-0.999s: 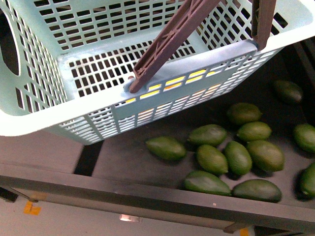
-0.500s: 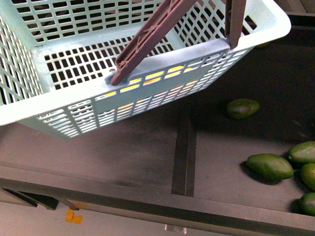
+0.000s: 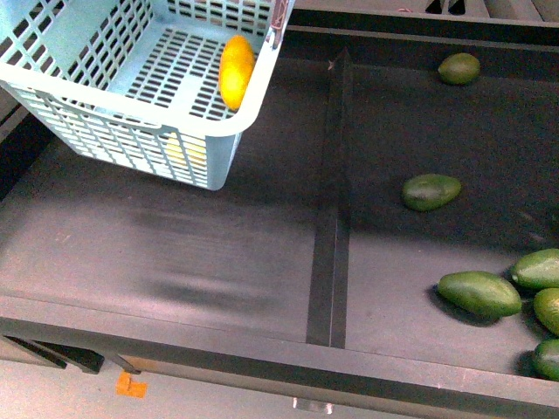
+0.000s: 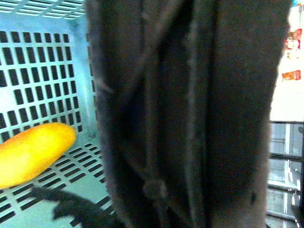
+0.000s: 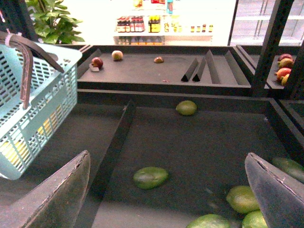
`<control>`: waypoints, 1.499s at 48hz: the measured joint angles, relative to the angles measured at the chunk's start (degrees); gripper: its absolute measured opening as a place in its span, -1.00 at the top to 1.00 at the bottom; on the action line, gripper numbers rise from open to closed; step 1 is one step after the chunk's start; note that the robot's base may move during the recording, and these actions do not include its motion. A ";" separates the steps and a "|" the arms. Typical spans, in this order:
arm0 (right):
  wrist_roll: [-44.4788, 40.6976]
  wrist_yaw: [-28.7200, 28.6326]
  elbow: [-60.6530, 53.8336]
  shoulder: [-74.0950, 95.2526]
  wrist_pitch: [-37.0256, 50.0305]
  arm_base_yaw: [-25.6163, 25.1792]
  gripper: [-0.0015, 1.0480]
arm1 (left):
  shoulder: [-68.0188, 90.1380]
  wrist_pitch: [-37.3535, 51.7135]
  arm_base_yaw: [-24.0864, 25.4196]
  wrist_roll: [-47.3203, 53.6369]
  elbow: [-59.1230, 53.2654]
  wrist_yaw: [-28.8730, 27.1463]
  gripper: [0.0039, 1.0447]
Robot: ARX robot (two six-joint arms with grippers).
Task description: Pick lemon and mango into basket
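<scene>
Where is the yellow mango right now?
In the front view, the mango lies inside the basket at upper left, against its right wall; the left wrist view shows it on the slotted floor.

basket (image 3: 131, 148) is looking like slotted matt plastic; mango (image 3: 236, 70) showing smooth, slightly glossy skin; shelf (image 3: 175, 253) probably matt-coated.

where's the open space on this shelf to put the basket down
The widest bare patch is the dark shelf floor between the basket and the divider. Right of the divider, the middle is open around one lone green fruit. The near right corner is crowded with a cluster of green fruit.
</scene>
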 joint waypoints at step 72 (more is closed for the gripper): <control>0.00 0.13 0.00 0.00 0.00 0.00 -0.83 | -42.32 59.21 9.92 81.35 -79.49 9.68 0.94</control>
